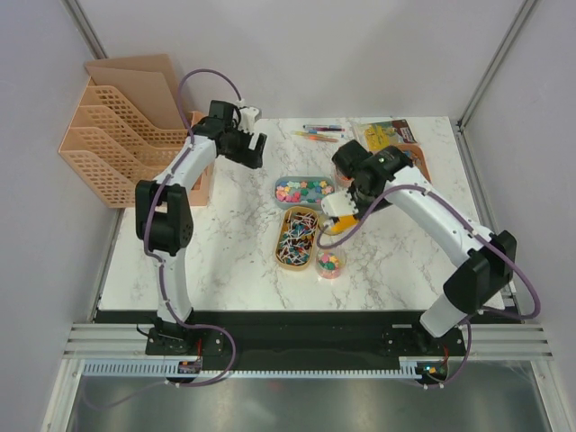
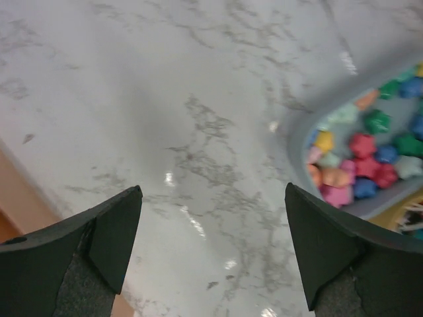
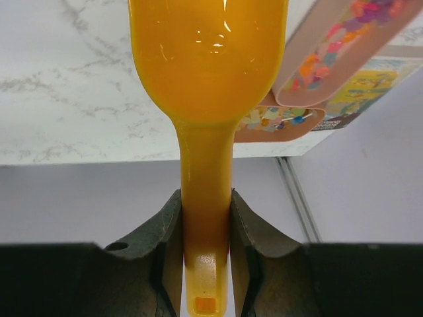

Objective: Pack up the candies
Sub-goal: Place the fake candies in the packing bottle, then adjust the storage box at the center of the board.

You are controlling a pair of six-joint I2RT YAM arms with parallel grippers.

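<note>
No legible text or numbers anywhere, print on the colourful packet [image 1: 385, 135] too blurred

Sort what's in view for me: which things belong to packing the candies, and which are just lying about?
In the job:
- loose candies in the grey tray
- wrapped candies in the tan tray
- small cup holding candies
- yellow scoop, gripped by the right tool

Lying about:
- pens
- peach file rack
- printed packets, role unclear
- left tool, open over bare table
</note>
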